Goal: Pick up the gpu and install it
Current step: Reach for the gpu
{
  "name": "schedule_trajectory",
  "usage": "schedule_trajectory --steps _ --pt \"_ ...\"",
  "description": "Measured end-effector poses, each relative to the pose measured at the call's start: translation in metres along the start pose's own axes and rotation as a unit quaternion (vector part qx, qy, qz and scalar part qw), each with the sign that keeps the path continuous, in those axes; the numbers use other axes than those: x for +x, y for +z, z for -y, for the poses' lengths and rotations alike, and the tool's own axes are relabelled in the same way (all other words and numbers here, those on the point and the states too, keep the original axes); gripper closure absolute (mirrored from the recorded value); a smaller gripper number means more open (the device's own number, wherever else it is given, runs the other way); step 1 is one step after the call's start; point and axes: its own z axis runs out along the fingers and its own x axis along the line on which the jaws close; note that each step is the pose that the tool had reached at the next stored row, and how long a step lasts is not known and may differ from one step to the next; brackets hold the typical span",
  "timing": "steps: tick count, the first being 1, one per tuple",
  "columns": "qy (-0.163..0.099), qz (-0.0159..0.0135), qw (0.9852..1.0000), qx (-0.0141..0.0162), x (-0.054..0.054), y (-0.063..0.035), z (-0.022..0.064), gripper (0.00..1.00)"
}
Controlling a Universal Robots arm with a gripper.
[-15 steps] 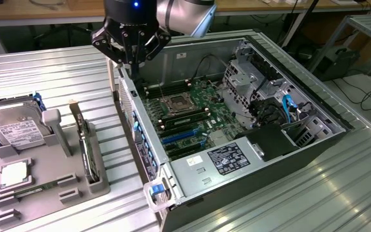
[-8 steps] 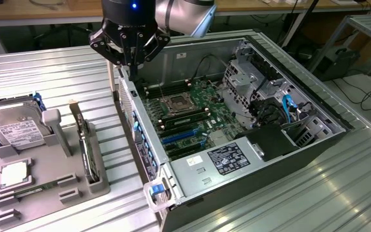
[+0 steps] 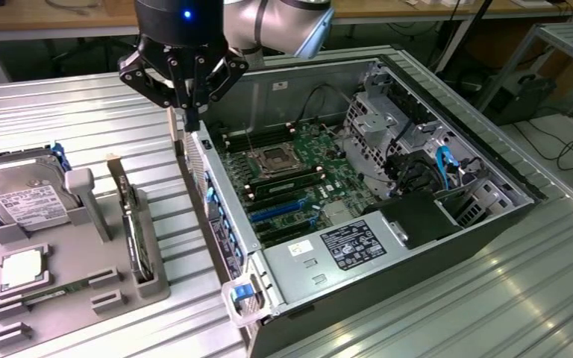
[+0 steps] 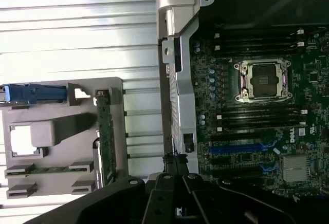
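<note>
Tray [image 3: 86, 255] lay at the exterior view's left on the ribbed table [image 3: 87, 119], with a drive [image 3: 23, 200] and a CPU [image 3: 23, 270] in its pockets. At the tray's right edge I saw the gpu [image 3: 135, 231] standing on its long edge in a slot, thin and green. Its long axis ran from far to near, roughly parallel with the case wall [image 3: 217, 216]. I could not tell which end carried the bracket. A narrow strip of bare table separated tray and case, and nothing lay on it. Above the gpu the room was open.

Further right, the gripper [image 3: 190, 112] hung over the far end of that wall, well apart from the gpu, fingers pressed together on nothing. Beyond the wall the open case showed the motherboard [image 3: 297, 179], with cables and a drive cage at its right.
</note>
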Motion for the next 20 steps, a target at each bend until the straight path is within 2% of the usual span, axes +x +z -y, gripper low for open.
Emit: schedule_trajectory --steps 20 --pt "-0.009 -0.0004 1.0000 -0.0003 0.028 -0.0006 0.0155 0.89"
